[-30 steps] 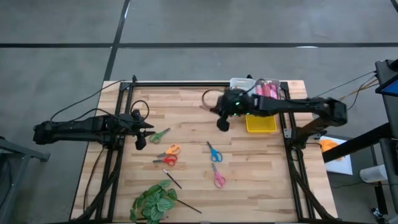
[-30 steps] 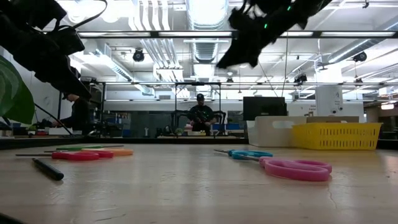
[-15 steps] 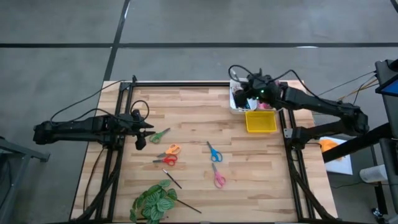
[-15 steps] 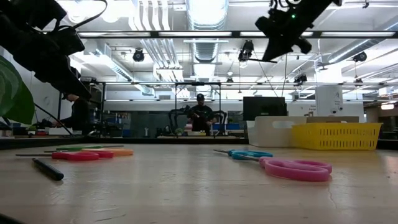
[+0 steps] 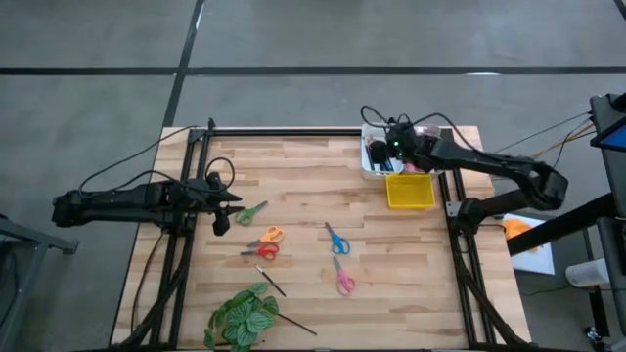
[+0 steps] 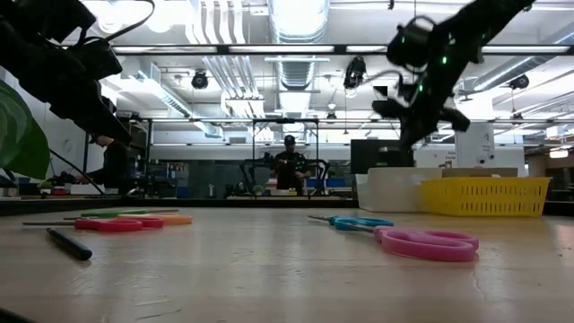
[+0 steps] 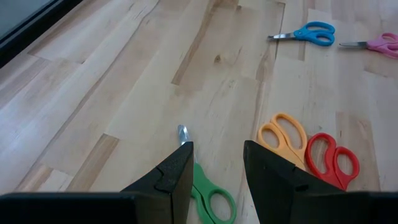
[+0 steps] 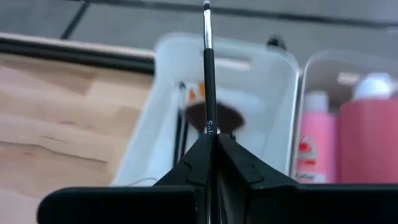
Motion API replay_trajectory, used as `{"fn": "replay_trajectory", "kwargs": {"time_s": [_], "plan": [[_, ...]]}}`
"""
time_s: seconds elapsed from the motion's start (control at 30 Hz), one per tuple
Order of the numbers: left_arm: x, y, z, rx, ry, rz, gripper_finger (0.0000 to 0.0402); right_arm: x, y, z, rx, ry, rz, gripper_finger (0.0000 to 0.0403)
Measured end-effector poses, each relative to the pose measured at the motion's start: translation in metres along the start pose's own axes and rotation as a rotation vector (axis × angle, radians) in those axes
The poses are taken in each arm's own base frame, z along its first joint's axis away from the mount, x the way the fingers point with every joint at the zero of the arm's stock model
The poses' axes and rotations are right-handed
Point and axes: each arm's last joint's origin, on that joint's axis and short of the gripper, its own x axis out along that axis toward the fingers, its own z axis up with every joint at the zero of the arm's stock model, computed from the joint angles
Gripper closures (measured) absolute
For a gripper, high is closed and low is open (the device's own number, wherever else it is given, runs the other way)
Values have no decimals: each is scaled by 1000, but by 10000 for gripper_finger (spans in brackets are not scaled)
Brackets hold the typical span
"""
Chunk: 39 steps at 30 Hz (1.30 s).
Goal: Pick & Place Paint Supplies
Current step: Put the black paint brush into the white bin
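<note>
While the plant (image 5: 243, 317) lies at the near edge, scissors (image 5: 337, 240) spread over mid-table with free wood around; left gripper (image 7: 216, 163), fingers apart, hangs above the green scissors (image 7: 205, 190). Farther, right gripper (image 8: 210, 146) pinches a brush (image 8: 208, 74) over the white bin (image 8: 277, 124).

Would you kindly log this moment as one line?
right gripper: shut on brush, above white bin | left gripper: open, over green scissors

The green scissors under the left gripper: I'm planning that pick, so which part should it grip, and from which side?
Judging by their pose, grip the green scissors at the narrow neck between blade tip and finger loops, from straight above. They lie flat on the table, and the open left gripper hangs above them.
</note>
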Motion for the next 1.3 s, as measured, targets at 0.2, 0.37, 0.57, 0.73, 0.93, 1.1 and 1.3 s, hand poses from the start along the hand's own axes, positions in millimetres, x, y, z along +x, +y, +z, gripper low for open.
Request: {"fn": "replay_trajectory", "kwargs": {"time_s": [0.2, 0.37, 0.57, 0.73, 0.93, 1.1, 1.3], "plan": [[0, 0, 0, 0, 0, 0, 257, 35, -2, -21, 14, 62, -65, 389], [0, 0, 0, 0, 0, 0, 257, 53, 2, -28, 1, 132, -70, 388], [0, 0, 0, 0, 0, 0, 257, 63, 5, -31, -7, 170, -66, 388], [0, 0, 0, 0, 0, 0, 257, 61, 3, -27, -7, 154, -60, 384], [2, 0, -2, 0, 3, 0, 257, 62, 0, -25, -1, 151, -66, 324], [5, 0, -6, -1, 13, 2, 257, 62, 0, -24, 0, 151, -67, 293], [8, 1, -12, -16, 35, 6, 257, 58, 0, -22, -16, 148, -45, 290]]}}
